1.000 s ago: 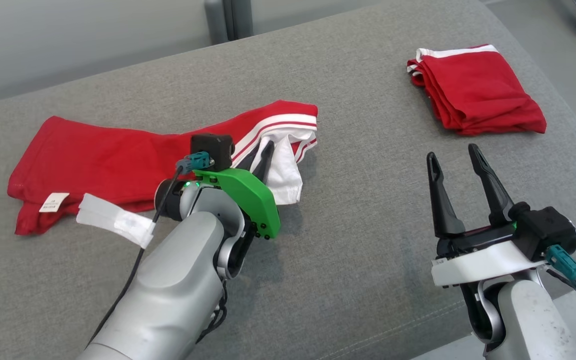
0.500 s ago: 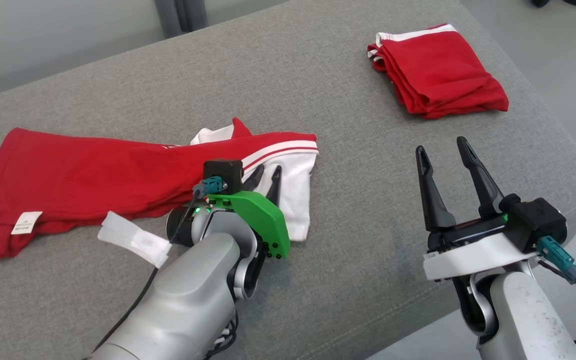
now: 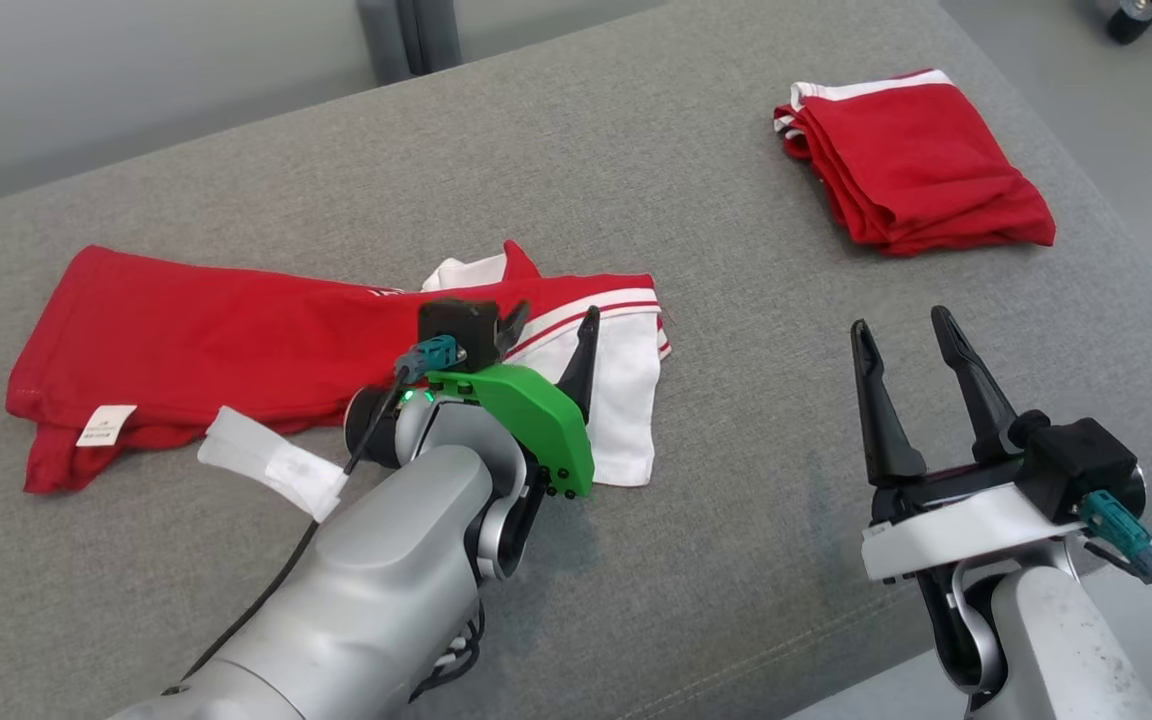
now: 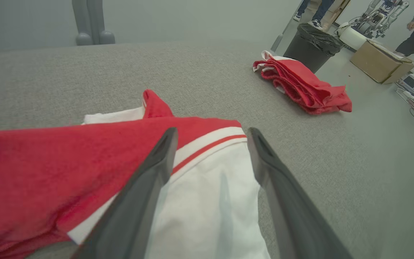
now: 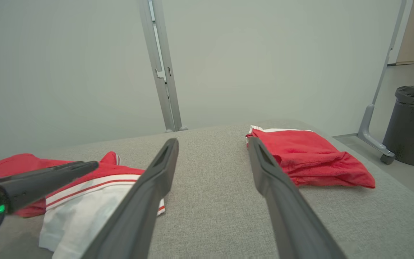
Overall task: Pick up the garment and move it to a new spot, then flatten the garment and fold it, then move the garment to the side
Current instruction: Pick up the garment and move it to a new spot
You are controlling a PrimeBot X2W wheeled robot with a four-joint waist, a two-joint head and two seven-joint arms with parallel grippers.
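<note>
Grey fabric table (image 3: 736,400), pale wall (image 5: 84,72) behind; red-white garment (image 3: 236,340) lies at my left, left jaws spread over its white end, gripping nothing (right jaws parted, empty too); folded red pile (image 3: 916,170) far right.

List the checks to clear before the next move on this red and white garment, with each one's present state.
1. Left gripper open, nothing pinched: ok.
2. Right gripper open and empty: ok.
3. Garment lying flat: not ok, red part creased.
4. Folded pile apart from garment: ok.
5. Left fingers lifted off the cloth: ok.
</note>
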